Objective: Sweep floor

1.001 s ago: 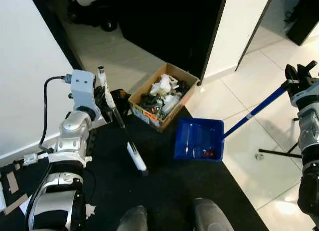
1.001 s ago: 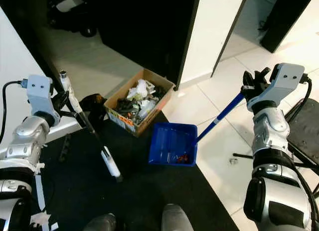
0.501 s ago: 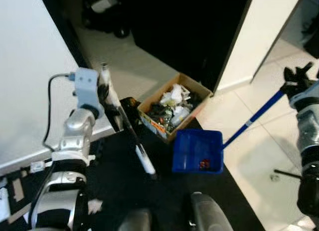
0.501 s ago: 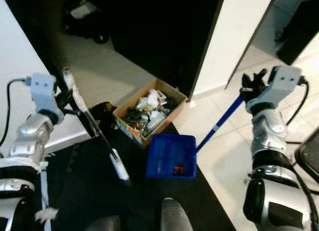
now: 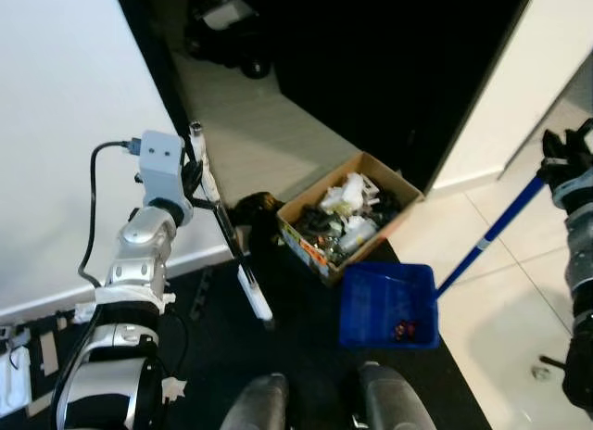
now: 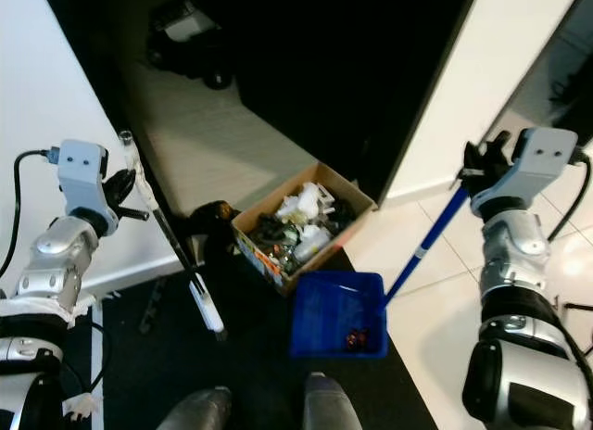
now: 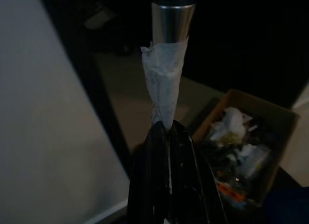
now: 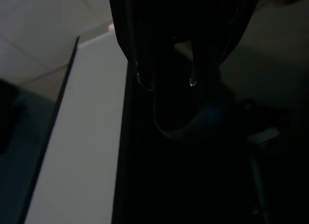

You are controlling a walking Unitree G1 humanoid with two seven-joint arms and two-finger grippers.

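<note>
Debris sits in blue dustpan (image 5: 389,305); emptying remains. Left gripper (image 7: 169,137) clamped on broom (image 5: 227,235); right gripper (image 6: 482,161) clamped on dustpan's handle (image 6: 428,237), cardboard box (image 5: 347,215) beyond.

Head stereo pair looks steeply down from standing height; both eyes share cardboard box (image 5: 350,214) and blue dustpan (image 6: 339,314). Left wrist camera sights close along its fingers toward the same box. Right wrist view close, dark
</note>
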